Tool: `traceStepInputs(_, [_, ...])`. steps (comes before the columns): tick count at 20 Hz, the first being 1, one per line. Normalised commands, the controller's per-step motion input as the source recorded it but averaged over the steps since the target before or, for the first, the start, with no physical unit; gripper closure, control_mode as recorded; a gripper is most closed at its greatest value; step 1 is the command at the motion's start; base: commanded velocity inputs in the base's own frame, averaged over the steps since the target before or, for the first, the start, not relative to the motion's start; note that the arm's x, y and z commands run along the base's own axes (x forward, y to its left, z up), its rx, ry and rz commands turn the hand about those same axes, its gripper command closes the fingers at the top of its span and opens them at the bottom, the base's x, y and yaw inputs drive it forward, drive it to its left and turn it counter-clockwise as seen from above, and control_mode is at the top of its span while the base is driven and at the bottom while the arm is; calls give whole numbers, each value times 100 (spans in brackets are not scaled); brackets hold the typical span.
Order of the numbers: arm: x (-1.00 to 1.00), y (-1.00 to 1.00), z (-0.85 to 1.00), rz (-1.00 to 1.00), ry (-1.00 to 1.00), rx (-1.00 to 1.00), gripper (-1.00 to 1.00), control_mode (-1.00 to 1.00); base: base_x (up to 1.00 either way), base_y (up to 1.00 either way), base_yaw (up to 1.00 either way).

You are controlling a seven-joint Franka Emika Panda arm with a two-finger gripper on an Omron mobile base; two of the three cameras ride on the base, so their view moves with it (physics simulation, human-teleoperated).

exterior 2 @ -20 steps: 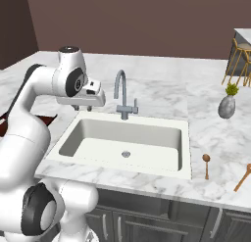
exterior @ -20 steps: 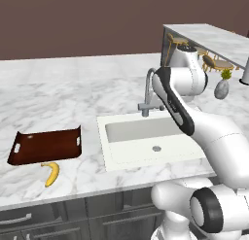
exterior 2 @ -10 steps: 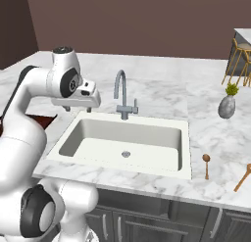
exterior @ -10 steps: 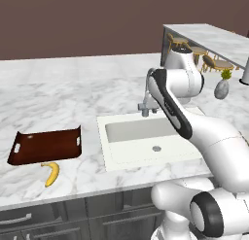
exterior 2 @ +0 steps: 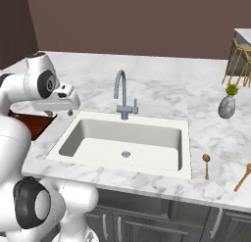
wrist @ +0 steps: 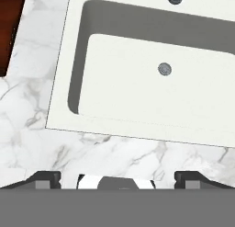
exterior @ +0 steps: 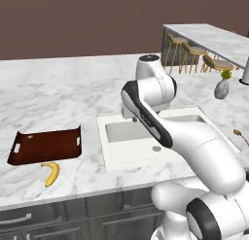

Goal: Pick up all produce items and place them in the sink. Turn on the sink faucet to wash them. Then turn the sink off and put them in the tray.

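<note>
Yellow against grey-veined marble: finding the banana [exterior: 51, 173] lying flat on the table [exterior: 58, 98], well to the left of the sink [exterior: 104, 151] and just in front of the tray [exterior: 46, 145], touching neither. Counting it as not yet picked up, so judging the first step of the task as still to be done.

Looking into the sink from the hand view and seeing a bare white basin around the drain [wrist: 165, 69], with no produce and no water running from the faucet [exterior 2: 122, 96] behind it.

Noting the change: spreading the tool [wrist: 117, 178] from mostly closed a second ago to wide apart now, fingertips [wrist: 46, 179] standing far from each other with nothing between them. Swinging the hand meanwhile from near the faucet toward the left rim of the sink, ending above the front left part of the sink, inside that rim, a corner of the tray showing further left.

Reading this as getting ready for a grasp: emptying and opening, then turning toward the side where the banana is waiting. Needing, probably, more travel leftward from the sink and a descent onto the fruit before closing.
</note>
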Motion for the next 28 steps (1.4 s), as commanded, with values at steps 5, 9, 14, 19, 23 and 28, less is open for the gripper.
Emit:
traceStepInputs(5, [0, 72, -28, 0, 12, -8, -100, -100, 0, 0, 0])
traceStepInputs(9, [0, 72, -25, 0, 5, -2, -100, -100, 0, 0, 0])
traceStepInputs(14, [0, 67, -17, -1, 1, 0, -100, -100, 0, 0, 0])
traceStepInputs(19, [-3, 59, -17, -2, 1, 0, -100, -100, 0, 0, 0])
traceStepInputs(23, [-11, 54, -21, -2, 0, 1, -100, -100, 0, 0, 0])
traceStepInputs(28, [-20, 53, -19, -1, 0, 4, -100, -100, 0, 0, 0])
